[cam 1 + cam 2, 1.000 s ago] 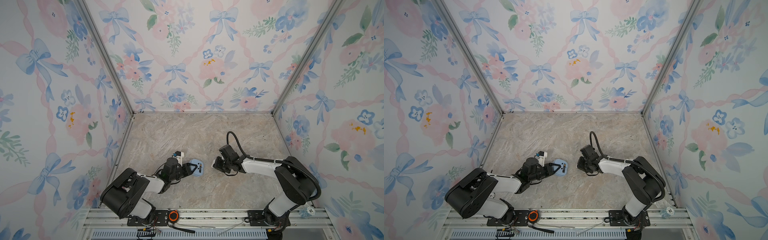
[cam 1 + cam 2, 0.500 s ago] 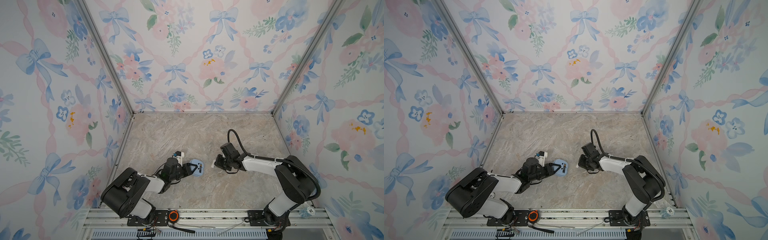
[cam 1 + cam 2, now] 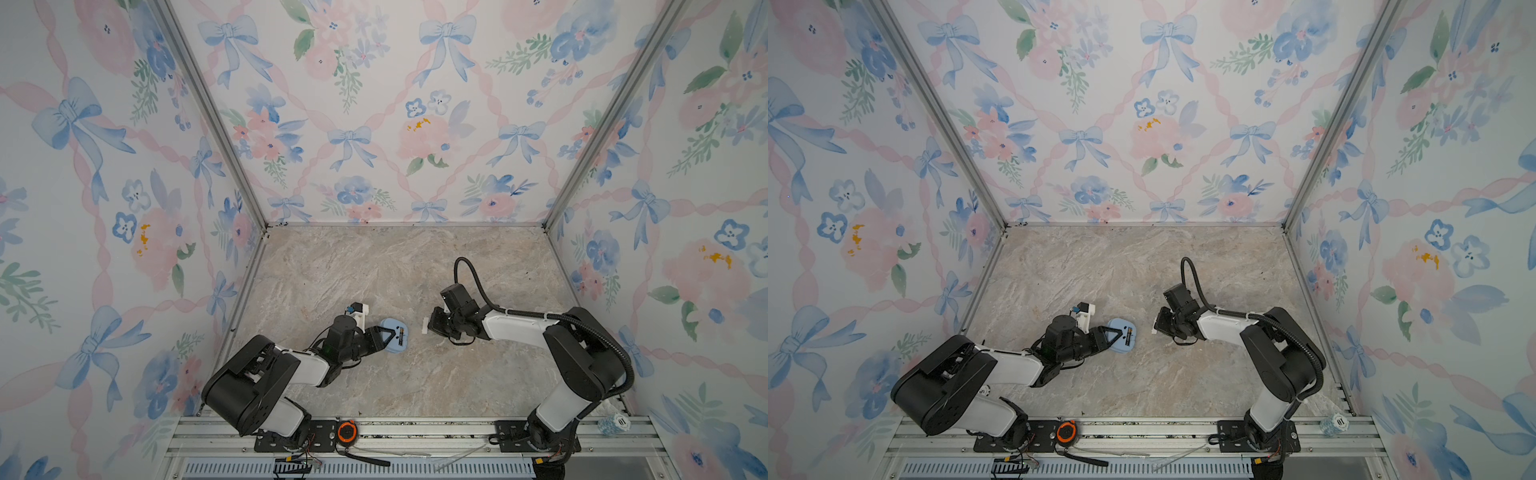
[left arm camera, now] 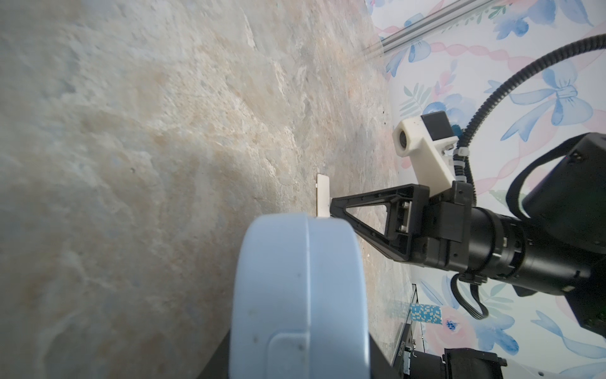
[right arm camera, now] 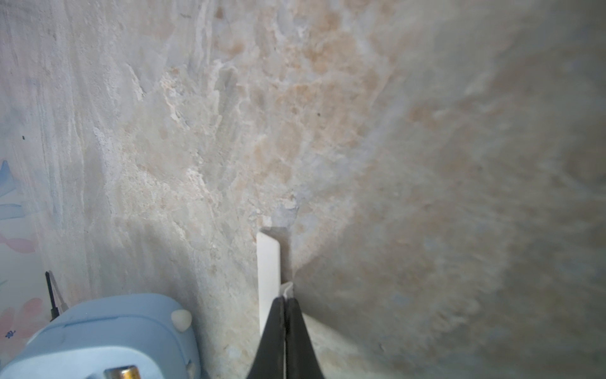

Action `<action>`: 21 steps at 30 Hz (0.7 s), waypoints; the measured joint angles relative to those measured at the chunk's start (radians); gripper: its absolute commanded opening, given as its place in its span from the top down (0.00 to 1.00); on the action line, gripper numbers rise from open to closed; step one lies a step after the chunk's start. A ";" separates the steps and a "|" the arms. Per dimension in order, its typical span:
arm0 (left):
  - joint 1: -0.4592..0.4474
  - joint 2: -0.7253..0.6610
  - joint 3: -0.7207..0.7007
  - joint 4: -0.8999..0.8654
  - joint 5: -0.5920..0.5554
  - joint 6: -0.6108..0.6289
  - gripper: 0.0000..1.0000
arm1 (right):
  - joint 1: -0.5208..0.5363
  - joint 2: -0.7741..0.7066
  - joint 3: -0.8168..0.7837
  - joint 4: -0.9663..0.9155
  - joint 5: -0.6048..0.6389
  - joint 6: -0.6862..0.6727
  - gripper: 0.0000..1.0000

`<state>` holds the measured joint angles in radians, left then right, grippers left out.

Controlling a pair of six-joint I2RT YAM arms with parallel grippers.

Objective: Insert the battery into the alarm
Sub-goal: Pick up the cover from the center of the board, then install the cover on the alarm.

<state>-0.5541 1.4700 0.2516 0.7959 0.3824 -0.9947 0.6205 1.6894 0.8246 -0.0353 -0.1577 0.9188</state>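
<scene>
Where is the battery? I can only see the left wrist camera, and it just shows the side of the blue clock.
Observer: In both top views the battery lies set into the back of the alarm, which faces up.
Child: And that white piece at the other arm's tip, is it really pinched?
Observer: Yes. The right wrist view shows the right gripper with its jaws shut on one end of the white cover.
</scene>
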 measured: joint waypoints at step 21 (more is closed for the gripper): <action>-0.003 0.196 -0.019 0.305 0.058 -0.015 1.00 | 0.108 -0.253 -0.231 0.340 -0.108 0.011 1.00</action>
<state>-0.5568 1.6665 0.2329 1.1011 0.4400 -1.0096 0.7284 1.4368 0.5938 0.3050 -0.2657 0.9295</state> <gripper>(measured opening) 0.414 0.047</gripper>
